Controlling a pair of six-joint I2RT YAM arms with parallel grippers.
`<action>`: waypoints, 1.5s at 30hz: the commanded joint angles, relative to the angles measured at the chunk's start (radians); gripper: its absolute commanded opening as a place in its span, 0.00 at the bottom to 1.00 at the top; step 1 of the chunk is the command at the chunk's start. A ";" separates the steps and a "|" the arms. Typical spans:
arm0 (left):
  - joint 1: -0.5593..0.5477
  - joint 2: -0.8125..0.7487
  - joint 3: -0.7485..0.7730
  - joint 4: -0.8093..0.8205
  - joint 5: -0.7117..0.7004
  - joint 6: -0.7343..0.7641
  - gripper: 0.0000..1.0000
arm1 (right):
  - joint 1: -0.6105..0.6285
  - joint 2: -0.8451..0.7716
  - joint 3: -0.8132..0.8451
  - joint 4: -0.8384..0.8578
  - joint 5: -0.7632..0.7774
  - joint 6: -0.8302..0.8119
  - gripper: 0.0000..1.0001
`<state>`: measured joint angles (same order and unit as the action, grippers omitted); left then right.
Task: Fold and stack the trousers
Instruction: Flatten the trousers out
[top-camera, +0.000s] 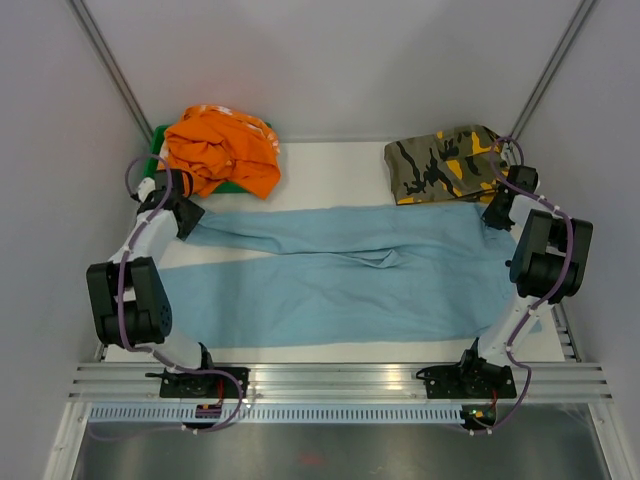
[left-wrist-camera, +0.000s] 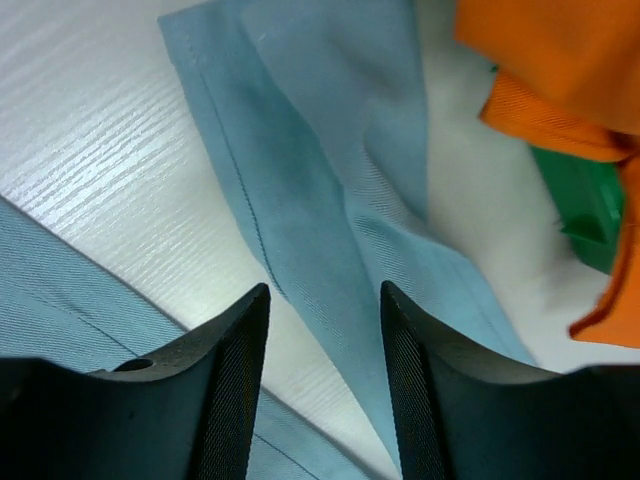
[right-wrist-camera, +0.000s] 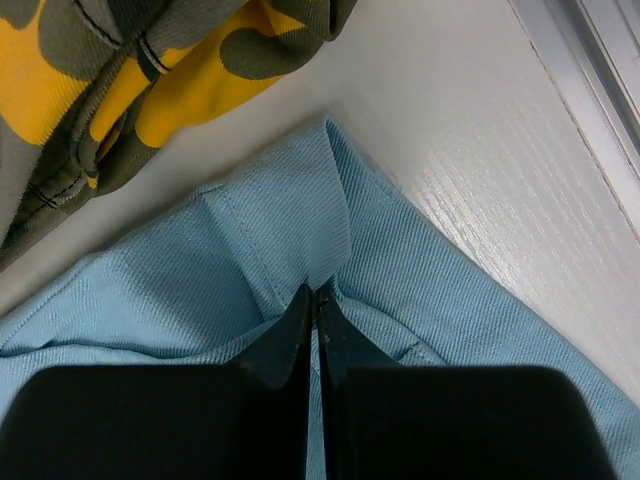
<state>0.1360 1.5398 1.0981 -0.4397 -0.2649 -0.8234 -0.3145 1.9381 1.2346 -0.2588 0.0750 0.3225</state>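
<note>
Two grippers sit at the far corners of the light blue trousers (top-camera: 350, 275), which lie spread lengthwise across the white table (top-camera: 330, 165), legs to the left and waist to the right. The right gripper (right-wrist-camera: 316, 295) is pinched tight on a ridge of cloth at the waist's far corner, just beside the camouflage garment (top-camera: 445, 163). The left gripper (left-wrist-camera: 325, 300) has its fingers apart, hovering above the far leg near the orange garment (top-camera: 220, 150), and is not yet gripping. This looks like the start of the first fold. Next, the left fingers need to close on the hem. Both arms should then lift together and carry the far edge toward the near one.
</note>
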 joint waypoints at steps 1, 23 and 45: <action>-0.001 0.069 -0.006 0.016 0.018 -0.016 0.54 | 0.015 -0.034 -0.014 -0.033 -0.034 0.016 0.06; 0.071 0.333 0.068 -0.001 -0.042 -0.115 0.33 | 0.017 -0.031 -0.009 -0.057 -0.015 0.010 0.06; 0.143 -0.038 -0.070 -0.249 -0.145 -0.045 0.02 | 0.017 -0.128 -0.083 -0.077 0.043 0.021 0.02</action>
<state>0.2584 1.5036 1.0554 -0.6567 -0.3698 -0.9031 -0.3008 1.8557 1.1629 -0.3153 0.1059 0.3294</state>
